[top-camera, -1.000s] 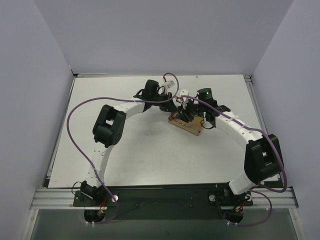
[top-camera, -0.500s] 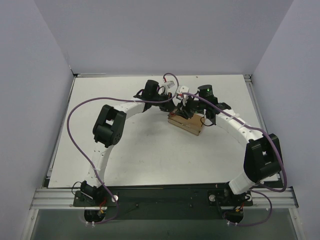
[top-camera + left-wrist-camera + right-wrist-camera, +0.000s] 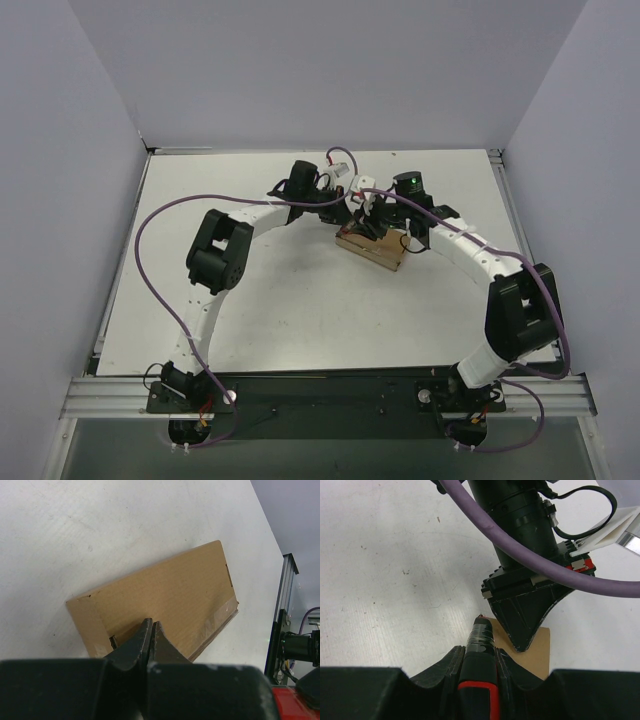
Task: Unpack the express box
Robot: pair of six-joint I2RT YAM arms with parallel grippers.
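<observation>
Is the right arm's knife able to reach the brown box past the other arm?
Probably yes. The red-and-black utility knife in the right end effector has its tip right by a corner of the brown cardboard box, beside the shut left end effector.

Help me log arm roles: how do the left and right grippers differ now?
The left gripper is shut on nothing; the right gripper is shut on the utility knife. The left gripper points at the broad face of the express box; the right gripper holds the knife tip at its edge. Both are closed, close to the box.
</observation>
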